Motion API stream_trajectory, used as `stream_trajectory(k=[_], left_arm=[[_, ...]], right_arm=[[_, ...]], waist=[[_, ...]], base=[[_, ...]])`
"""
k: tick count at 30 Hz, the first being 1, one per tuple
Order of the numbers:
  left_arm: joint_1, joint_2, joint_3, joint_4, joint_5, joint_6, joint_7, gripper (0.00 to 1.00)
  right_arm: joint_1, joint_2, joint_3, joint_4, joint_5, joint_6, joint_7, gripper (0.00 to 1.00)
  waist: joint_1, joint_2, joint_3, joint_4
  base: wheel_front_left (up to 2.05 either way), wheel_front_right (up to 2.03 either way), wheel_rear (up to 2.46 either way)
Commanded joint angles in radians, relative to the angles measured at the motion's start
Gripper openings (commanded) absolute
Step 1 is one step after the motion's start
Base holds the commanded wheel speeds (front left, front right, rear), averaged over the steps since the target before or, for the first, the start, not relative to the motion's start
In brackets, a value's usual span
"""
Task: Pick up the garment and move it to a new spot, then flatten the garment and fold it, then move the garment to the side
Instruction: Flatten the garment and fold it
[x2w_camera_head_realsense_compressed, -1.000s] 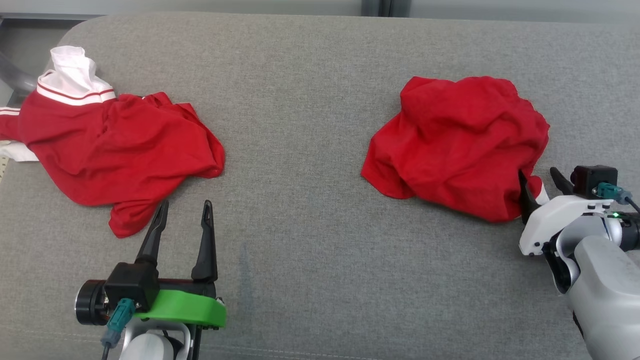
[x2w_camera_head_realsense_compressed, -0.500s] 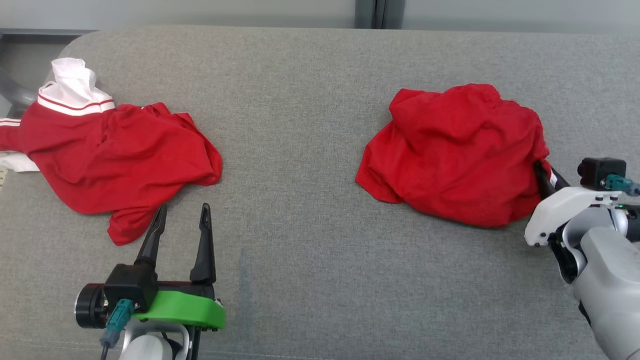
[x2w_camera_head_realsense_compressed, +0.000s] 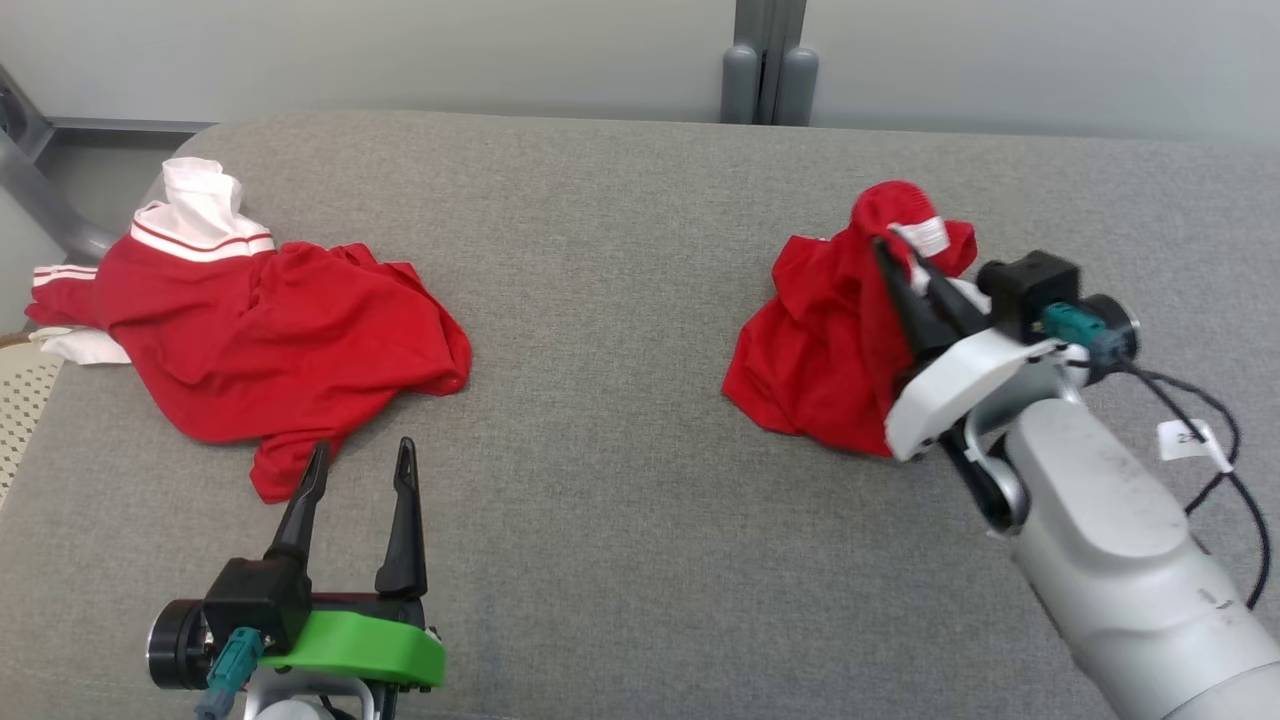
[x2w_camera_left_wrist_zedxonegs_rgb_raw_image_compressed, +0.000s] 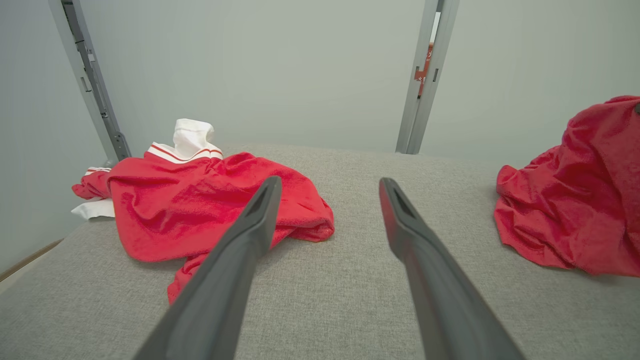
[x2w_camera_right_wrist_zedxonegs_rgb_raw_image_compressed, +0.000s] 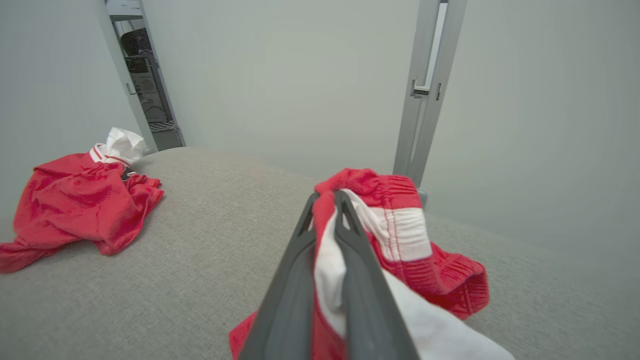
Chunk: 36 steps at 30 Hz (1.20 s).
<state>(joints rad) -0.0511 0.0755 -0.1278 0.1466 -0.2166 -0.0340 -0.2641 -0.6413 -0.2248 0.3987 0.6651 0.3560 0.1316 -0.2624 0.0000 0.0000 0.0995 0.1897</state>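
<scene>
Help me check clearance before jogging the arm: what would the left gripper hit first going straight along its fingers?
Probably the pale wall panel behind the grey cushion, ahead of the open left gripper. It should pass above the red garment with white trim.

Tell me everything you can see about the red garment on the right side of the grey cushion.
The red garment is soft knit-looking cloth, crumpled, with a ribbed red edge and a white band. The right arm's jaws are shut on that edge, holding it up in a peak, while the lower folds rest on the grey cushion.
</scene>
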Motion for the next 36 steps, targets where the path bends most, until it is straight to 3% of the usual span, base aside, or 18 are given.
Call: stream_trajectory(k=[1, 8, 14, 15, 16, 21, 28, 36], left_arm=[[0.009, 0.0, 0.006, 0.0, 0.009, -0.003, 0.0, 1.0], [0.01, -0.008, 0.001, 0.002, 0.008, -0.008, 0.0, 1.0], [0.013, -0.013, -0.006, 0.002, 0.006, -0.005, 0.0, 1.0], [0.014, -0.014, -0.005, 0.001, 0.005, -0.004, 0.0, 1.0], [0.017, -0.014, -0.004, 0.001, 0.004, -0.003, 0.0, 1.0], [0.021, -0.016, 0.004, -0.001, 0.002, 0.003, 0.0, 1.0], [0.024, -0.017, 0.012, 0.002, 0.007, -0.002, 0.0, 1.0], [0.016, -0.02, 0.003, -0.003, 0.014, -0.009, 0.0, 1.0]], right_arm=[[0.017, 0.018, 0.039, -0.014, -0.008, -0.002, -0.003, 0.0], [0.069, 0.102, 0.303, 0.009, 0.024, -0.002, -0.003, 0.0], [0.141, 0.144, 0.457, 0.042, 0.068, -0.002, -0.003, 0.02], [0.15, 0.147, 0.473, 0.047, 0.072, -0.002, -0.003, 0.28], [0.159, 0.153, 0.486, 0.047, 0.076, -0.002, -0.003, 1.0], [0.153, 0.149, 0.464, 0.022, 0.086, -0.002, -0.003, 1.0], [0.118, 0.046, 0.315, -0.04, 0.047, -0.002, -0.003, 1.0], [0.046, -0.047, 0.182, 0.015, 0.021, -0.002, -0.003, 1.0]], waist=[[0.0, 0.0, -0.003, 0.013], [0.0, 0.0, 0.002, 0.045], [0.0, 0.0, 0.006, 0.061], [0.0, 0.0, 0.006, 0.061], [0.0, 0.0, 0.006, 0.06], [0.0, 0.0, 0.001, 0.043], [0.0, 0.0, -0.014, 0.01], [0.0, 0.0, -0.004, 0.015]], base=[[0.0, 0.0, 0.0], [0.0, 0.0, 0.0], [0.0, 0.0, 0.0], [0.0, 0.0, 0.0], [0.0, 0.0, 0.0], [0.0, 0.0, 0.0], [0.0, 0.0, 0.0], [0.0, 0.0, 0.0]])
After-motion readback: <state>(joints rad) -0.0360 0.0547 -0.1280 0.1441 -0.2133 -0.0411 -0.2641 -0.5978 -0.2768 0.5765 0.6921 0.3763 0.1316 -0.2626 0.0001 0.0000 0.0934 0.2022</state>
